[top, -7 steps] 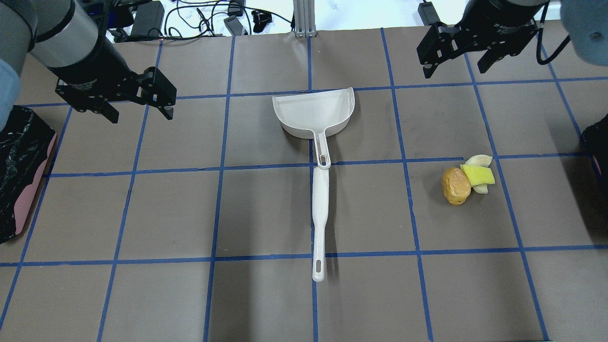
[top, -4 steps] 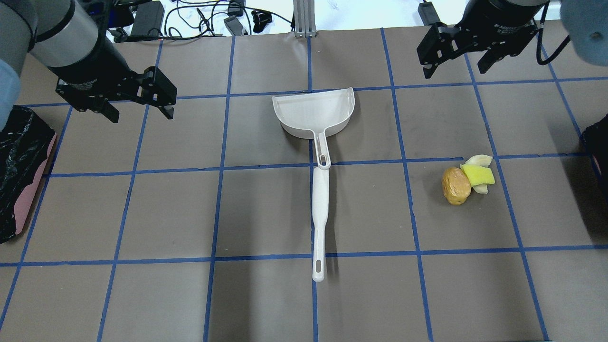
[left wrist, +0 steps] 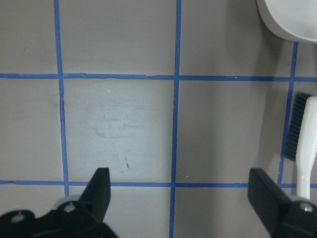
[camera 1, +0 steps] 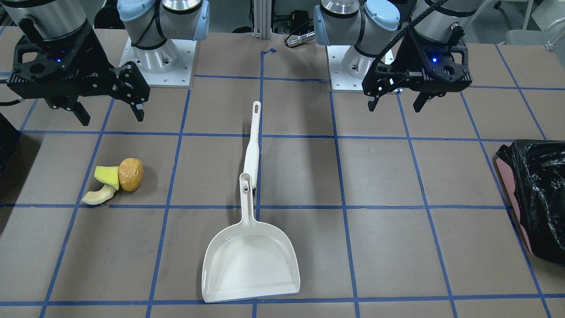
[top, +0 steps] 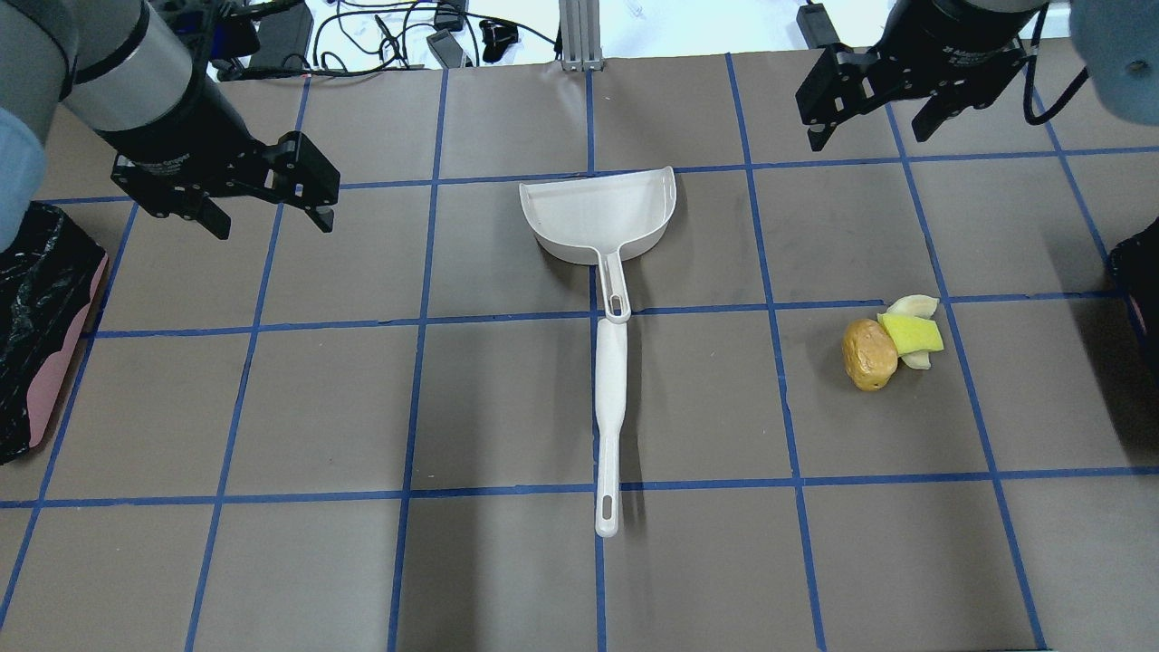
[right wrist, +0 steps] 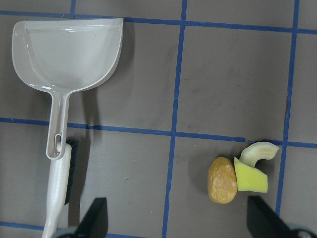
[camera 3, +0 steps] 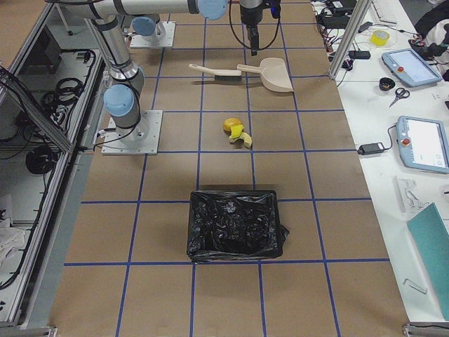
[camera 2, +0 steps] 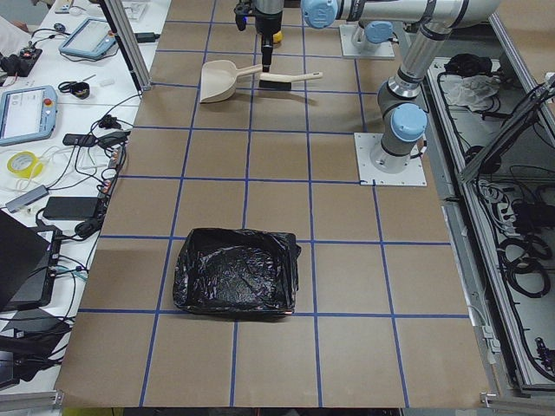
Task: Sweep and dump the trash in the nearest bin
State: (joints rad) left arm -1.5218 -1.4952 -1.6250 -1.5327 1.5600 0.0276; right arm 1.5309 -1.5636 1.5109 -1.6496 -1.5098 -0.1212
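In the front-facing view the trash [camera 1: 115, 180] is seen on the table [camera 1: 397, 229] at 9 o'clock from the brush [camera 1: 251, 148]: a lump [camera 1: 130, 174], a wedge [camera 1: 107, 175] and a peel [camera 1: 98, 196], touching one another. The bin [camera 1: 5, 141] shows as a dark sliver farther toward 9 o'clock. The right gripper [camera 1: 111, 115] is held at 12 o'clock from the trash, jaws spread wide and empty. The left gripper [camera 1: 395, 105] is held at 2 o'clock from the brush, jaws likewise wide with nothing between. The dustpan [camera 1: 250, 260] is laid at 6 o'clock from the brush, its handle overlapping the brush's end. A pink bin [camera 1: 536, 194] is set at the 3 o'clock edge.

In the overhead view the trash is found at 3 o'clock from the brush.

In the left wrist view the brush is seen at 3 o'clock; in the right wrist view the trash is seen at 5 o'clock.

In the right-side view the trash is placed between dustpan and bin.
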